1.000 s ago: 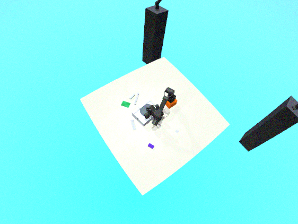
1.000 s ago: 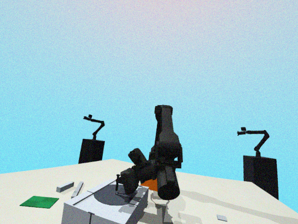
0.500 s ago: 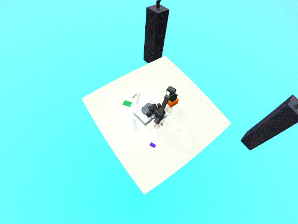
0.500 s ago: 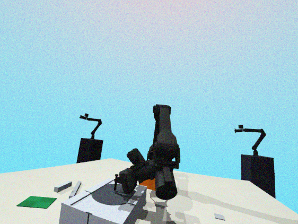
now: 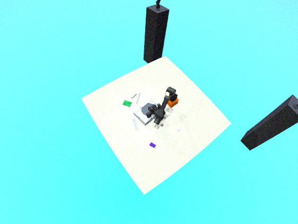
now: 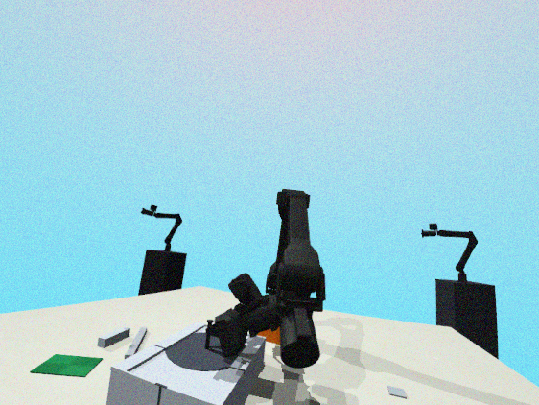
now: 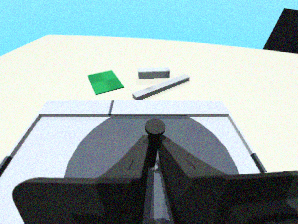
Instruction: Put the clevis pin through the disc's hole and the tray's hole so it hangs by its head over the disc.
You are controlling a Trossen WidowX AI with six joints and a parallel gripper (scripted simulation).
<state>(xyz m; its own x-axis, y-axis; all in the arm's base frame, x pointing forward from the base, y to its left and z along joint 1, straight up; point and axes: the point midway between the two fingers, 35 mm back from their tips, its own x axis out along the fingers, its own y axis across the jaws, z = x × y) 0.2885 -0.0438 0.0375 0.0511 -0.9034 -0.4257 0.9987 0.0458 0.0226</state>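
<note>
A dark clevis pin (image 6: 208,336) (image 7: 155,128), head up and roughly upright, is gripped in the closed pincer (image 6: 215,336) (image 7: 153,140) above the wide grey disc (image 5: 146,110) (image 6: 184,352) (image 7: 90,155), which lies within the steel tray (image 5: 140,115) (image 6: 144,367) (image 7: 45,145) — whether its tip has entered either hole cannot be told. Seating, release and withdrawal appear left; the tray's rim runs close around the disc, while a green square (image 5: 127,103) (image 6: 67,366) (image 7: 105,82) and two grey bars (image 5: 133,95) (image 6: 114,337) (image 7: 154,73) lie apart on the surface (image 5: 148,170) (image 6: 29,331) (image 7: 40,65), beyond one edge — leaving upward seemingly the roomiest way out.
</note>
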